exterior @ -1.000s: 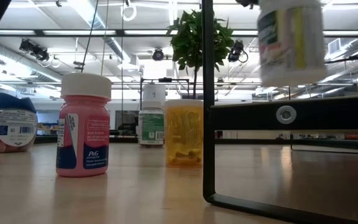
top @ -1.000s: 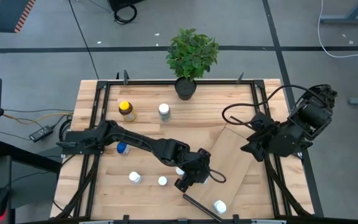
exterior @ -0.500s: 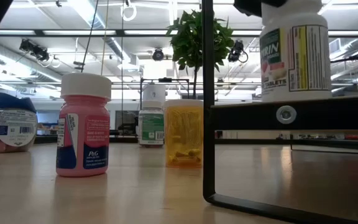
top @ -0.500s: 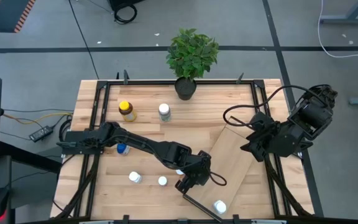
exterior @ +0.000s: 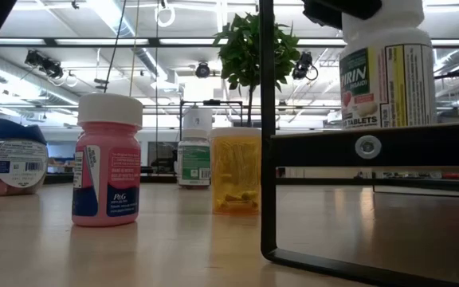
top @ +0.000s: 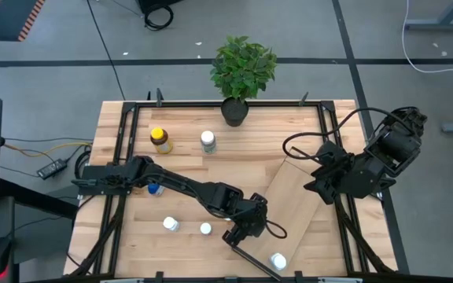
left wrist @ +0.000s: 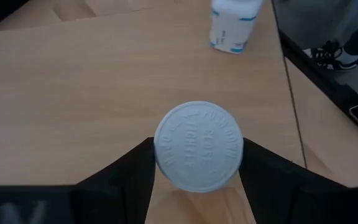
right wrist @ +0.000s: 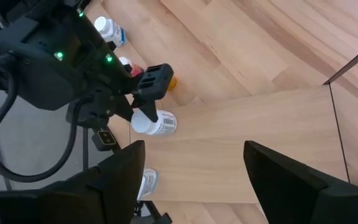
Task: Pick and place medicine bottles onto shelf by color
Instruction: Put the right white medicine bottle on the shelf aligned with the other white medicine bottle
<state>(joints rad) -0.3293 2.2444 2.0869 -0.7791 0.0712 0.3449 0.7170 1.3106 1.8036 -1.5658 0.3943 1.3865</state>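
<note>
High view: the left gripper [top: 241, 229] is reached out over the near end of the shelf [top: 301, 196], with the bottle hidden under it. The right gripper [top: 318, 186] just waits at the shelf's right edge. 1 white bottle [top: 278, 260] already stands on the shelf's near corner; the amber one [top: 160, 139] and a few white ones are on the table, well apart.

Low view: the held bottle [exterior: 386, 68] is upright with its base right at the shelf surface. Can't tell if it's actually touching down yet. The pink bottle [exterior: 107, 159] sits on the table nearby.

Left wrist view: the fingers [left wrist: 126, 177] are clamped on the bottle from 2 sides, right on its white cap [left wrist: 198, 145].

Right wrist view: its own jaws stand apart with nothing between them; the left arm and its bottle show beyond.

Handling guess: small rigid plastic, probably light, smooth sides so a bit slippery. Squeezing the bottle by the cap looks right; it's tall for its base, so it could tip if let go early.
</note>
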